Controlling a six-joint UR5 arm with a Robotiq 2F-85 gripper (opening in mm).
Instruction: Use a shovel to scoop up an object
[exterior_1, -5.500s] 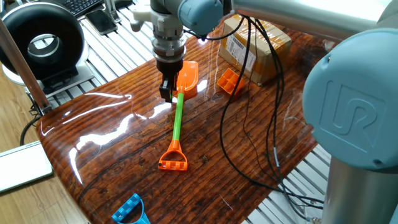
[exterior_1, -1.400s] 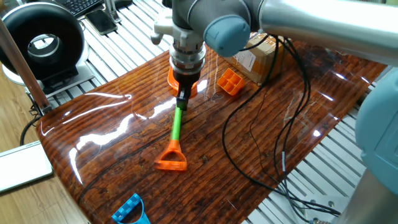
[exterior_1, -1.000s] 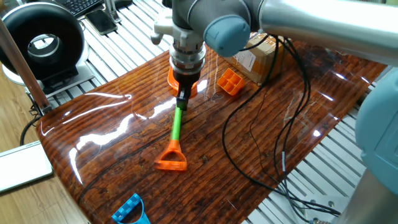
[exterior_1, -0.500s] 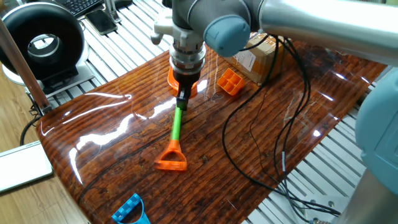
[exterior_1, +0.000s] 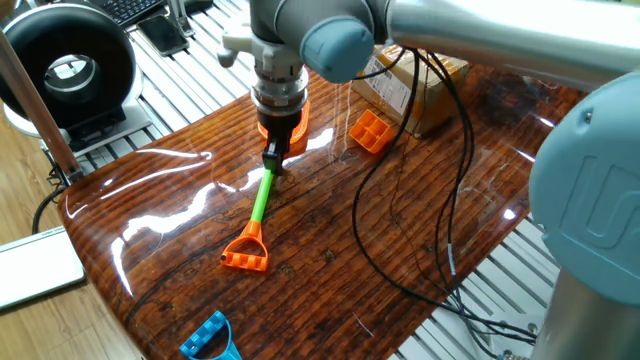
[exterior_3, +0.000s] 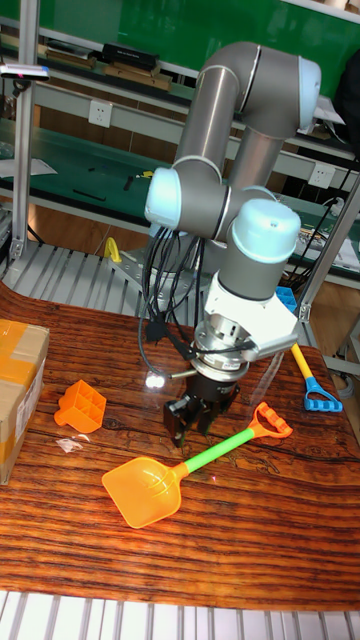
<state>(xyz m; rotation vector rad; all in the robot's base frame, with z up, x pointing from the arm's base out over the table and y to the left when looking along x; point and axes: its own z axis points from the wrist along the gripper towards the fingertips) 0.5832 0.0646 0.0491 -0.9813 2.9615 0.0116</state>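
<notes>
The shovel has a green shaft (exterior_1: 260, 200), an orange loop end (exterior_1: 245, 255) and an orange blade (exterior_3: 143, 490). In the fixed view the blade (exterior_1: 293, 125) is mostly hidden behind the wrist. My gripper (exterior_1: 272, 162) points straight down and is open above the shaft close to the blade; in the tall fixed view the gripper (exterior_3: 190, 425) stands just behind the shaft (exterior_3: 215, 452). The object, a small orange gridded block (exterior_1: 370, 130), lies on the table to the right of the gripper, apart from the blade. The tall fixed view shows the block (exterior_3: 80, 405) left of the blade.
A brown cardboard box (exterior_1: 420, 80) sits behind the block, also visible as the box (exterior_3: 20, 390) at the left edge. A blue toy (exterior_1: 210, 338) lies at the table's front edge. Black cables (exterior_1: 400, 200) hang from the arm over the wooden table (exterior_1: 330, 260).
The gripper has shifted left. The loop end has swung left and slightly away from the camera, so the blade is now farther from the block.
</notes>
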